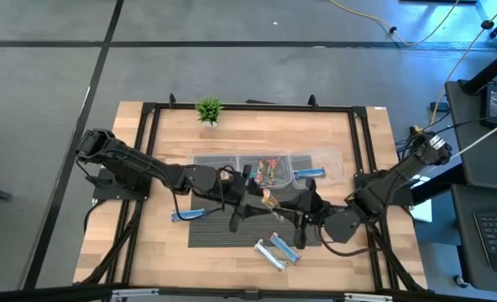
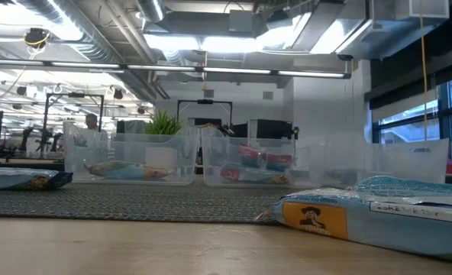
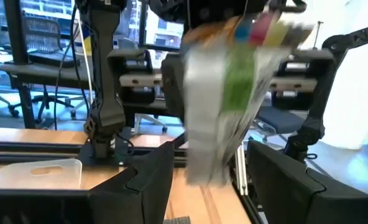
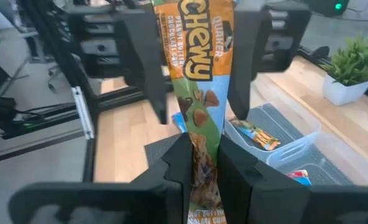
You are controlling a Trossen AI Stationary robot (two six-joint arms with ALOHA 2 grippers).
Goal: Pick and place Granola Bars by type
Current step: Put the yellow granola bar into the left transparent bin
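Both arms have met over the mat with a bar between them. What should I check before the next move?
1. Right pincer shut on the Chewy bar: ok.
2. Left pincer lined up on the bar's far end: ok, its fingers stand either side.
3. Left pincer gripping: not ok, it is open and clear of the wrapper.
4. Target bin: cannot tell; the middle bin holds multicoloured bars, but whether they match is unclear.
5. Bars all sorted: not ok; a blue bar and two bars lie outside the bins.
6. Plant clear of both arms: ok.
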